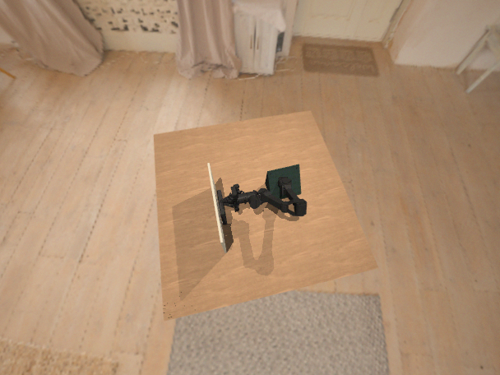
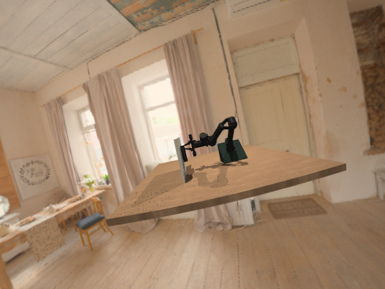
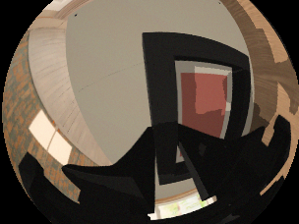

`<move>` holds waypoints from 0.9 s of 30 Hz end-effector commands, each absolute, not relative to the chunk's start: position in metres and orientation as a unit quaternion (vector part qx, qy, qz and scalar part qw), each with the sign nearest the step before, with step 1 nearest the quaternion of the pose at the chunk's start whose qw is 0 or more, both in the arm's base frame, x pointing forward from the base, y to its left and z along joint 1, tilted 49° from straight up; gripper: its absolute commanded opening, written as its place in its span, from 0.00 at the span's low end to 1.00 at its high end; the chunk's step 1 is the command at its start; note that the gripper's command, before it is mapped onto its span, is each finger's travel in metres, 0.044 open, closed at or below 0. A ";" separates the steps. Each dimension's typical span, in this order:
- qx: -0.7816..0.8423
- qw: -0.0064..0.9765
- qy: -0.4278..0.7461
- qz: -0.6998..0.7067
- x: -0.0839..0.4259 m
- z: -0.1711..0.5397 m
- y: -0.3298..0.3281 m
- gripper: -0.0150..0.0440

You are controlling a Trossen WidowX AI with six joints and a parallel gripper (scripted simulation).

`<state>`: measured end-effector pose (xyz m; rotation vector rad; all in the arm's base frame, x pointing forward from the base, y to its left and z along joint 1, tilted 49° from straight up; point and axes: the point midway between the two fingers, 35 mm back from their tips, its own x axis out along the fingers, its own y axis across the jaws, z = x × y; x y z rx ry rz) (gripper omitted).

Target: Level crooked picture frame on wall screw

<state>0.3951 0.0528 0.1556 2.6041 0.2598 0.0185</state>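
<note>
Biggest around me is the wooden table, its pale grain crossed by shadows. On it stands my upright grey panel, a thin, light-edged wall seen nearly edge-on from above and from outside. Then comes my own black arm, bent over and reaching to the panel from beside a dark green slanted block. The black picture frame is at the front of that panel, with a pale inner border and a red picture inside (a patch of shade falls across the red, I notice). Smallest of all is my gripper: my fingers are clenched on one side bar of the frame, one on the panel side of the bar, the other over the opening. The screw is hidden from me, and whether the frame sits level I cannot tell.
</note>
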 end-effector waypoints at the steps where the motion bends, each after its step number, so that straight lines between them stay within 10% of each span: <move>1: 0.961 0.262 0.089 0.013 0.396 0.160 0.051 0.25; 27: 0.961 0.262 0.089 0.013 0.396 0.162 0.051 0.25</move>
